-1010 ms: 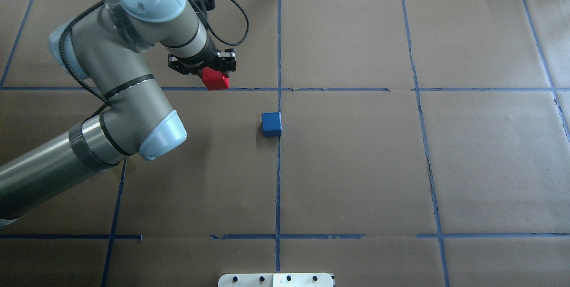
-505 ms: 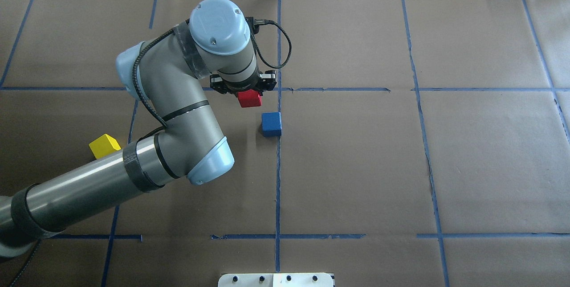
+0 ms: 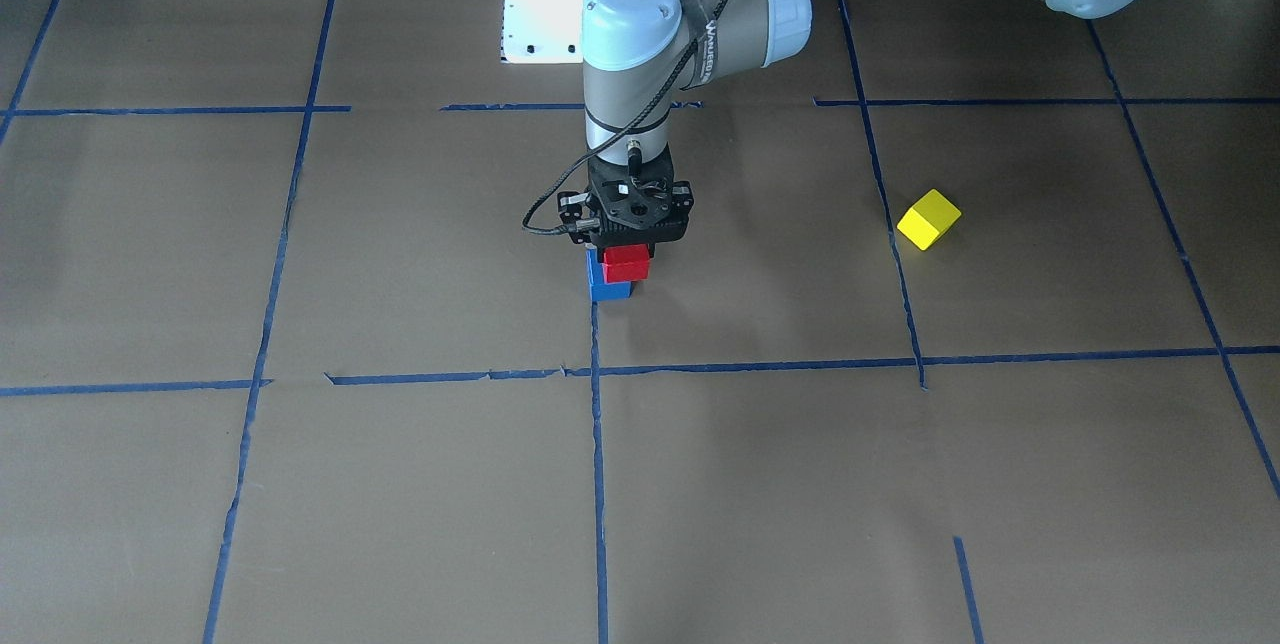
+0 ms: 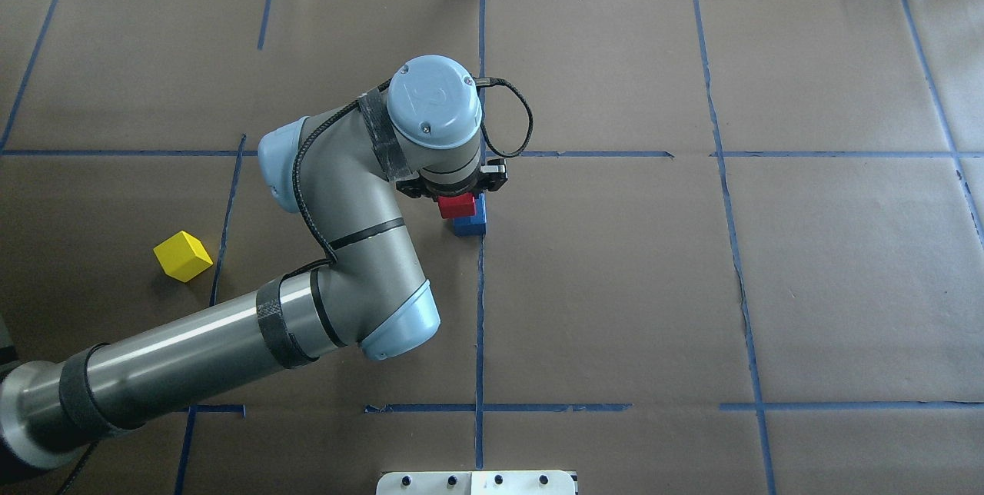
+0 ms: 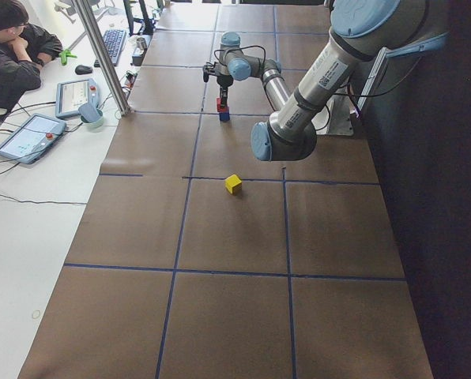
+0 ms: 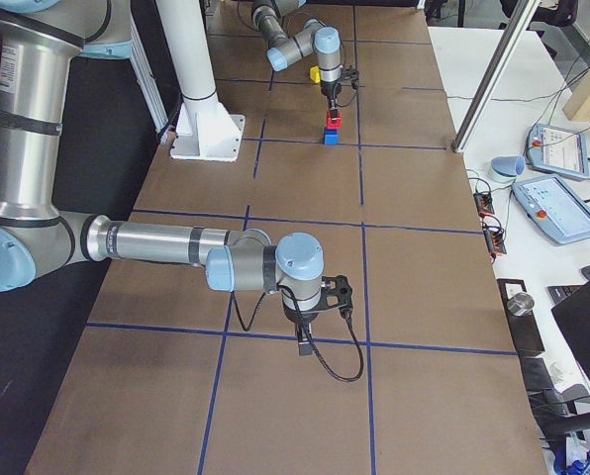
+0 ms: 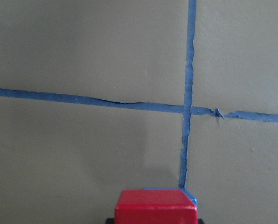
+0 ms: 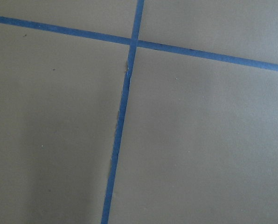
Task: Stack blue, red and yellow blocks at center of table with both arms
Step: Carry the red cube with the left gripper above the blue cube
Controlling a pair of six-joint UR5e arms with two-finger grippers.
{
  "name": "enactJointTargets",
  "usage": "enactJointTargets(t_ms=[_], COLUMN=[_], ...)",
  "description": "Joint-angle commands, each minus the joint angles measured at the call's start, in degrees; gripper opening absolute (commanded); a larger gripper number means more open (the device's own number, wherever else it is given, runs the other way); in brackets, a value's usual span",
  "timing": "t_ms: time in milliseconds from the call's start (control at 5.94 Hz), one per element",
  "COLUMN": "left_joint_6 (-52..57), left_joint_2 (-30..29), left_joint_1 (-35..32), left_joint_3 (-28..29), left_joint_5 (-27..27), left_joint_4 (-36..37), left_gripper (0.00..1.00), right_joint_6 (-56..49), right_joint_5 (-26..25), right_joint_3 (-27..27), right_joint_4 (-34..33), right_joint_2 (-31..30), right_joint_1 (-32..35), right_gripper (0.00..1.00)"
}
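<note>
The left gripper [image 3: 627,252] is seen pointing straight down, clamped on the red block [image 3: 627,263]. The red block is held directly over the blue block [image 3: 608,289], which sits at the table's centre beside a crossing of blue tape lines [image 4: 480,287]. Whether the two blocks touch cannot be told. A slight offset is shown, with a sliver of blue left uncovered in the left wrist view.

One second ago the red block was being carried well apart from the blue one; it has since been brought over it. Transport is judged finished, with lowering and release remaining.

The yellow block [image 4: 183,256] is left well apart, on the robot's left. The right gripper [image 6: 305,342] is hung low over brown paper [image 4: 615,287]; whether it is apart or together cannot be told.
</note>
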Motion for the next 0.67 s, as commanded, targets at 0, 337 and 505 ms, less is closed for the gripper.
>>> enactJointTargets(t_ms=[0, 337, 505], left_joint_6=[-0.16, -0.16, -0.16], left_joint_2=[-0.22, -0.84, -1.01], left_joint_1=[0.3, 0.3, 0.3], left_joint_3=[0.38, 0.91, 1.17], left_joint_5=[0.08, 0.08, 0.08], left_joint_4=[-0.05, -0.22, -0.31], left_gripper=[0.0, 0.0, 0.0], right_joint_6=[-0.13, -0.13, -0.13], right_joint_5=[-0.06, -0.06, -0.06], right_joint_3=[-0.4, -0.49, -0.49], right_joint_4=[0.0, 0.0, 0.0], right_joint_2=[0.0, 0.0, 0.0], right_joint_1=[0.0, 0.0, 0.0], right_gripper=[1.0, 1.0, 1.0])
